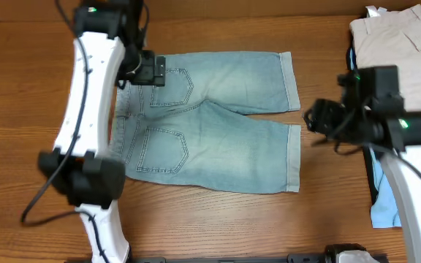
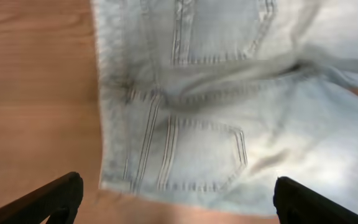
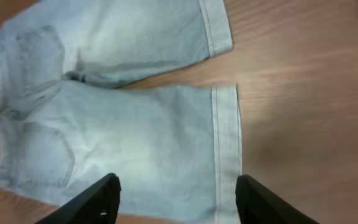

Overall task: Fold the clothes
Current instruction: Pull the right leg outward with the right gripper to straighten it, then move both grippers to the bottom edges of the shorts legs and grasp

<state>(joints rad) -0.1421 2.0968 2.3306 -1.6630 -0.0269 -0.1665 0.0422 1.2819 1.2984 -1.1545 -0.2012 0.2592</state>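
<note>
Left gripper (image 1: 146,71), as I am viewing it from above: it is hovering over the waistband end of the jeans (image 1: 210,124), at about 10 o'clock of the garment. In its wrist view the left gripper (image 2: 178,180) is standing with its fingers (image 2: 55,199) spread wide, and it is holding nothing. The jeans (image 2: 229,124) are lying flat near the middle of the table (image 1: 20,146), back pockets facing up, with the waistband pointing to 9 o'clock and both hems to 3 o'clock. Right gripper (image 1: 319,120): it is hanging just beyond the hems, at 3 o'clock of the jeans. Its wrist view is showing the right gripper (image 3: 178,180) with its jaws apart and empty above the lower leg of the jeans (image 3: 135,124). Beige trousers (image 1: 400,44) are lying at 2 o'clock of the table. A sky-blue garment (image 1: 382,208) is lying at 4 o'clock, partly under the right arm.
</note>
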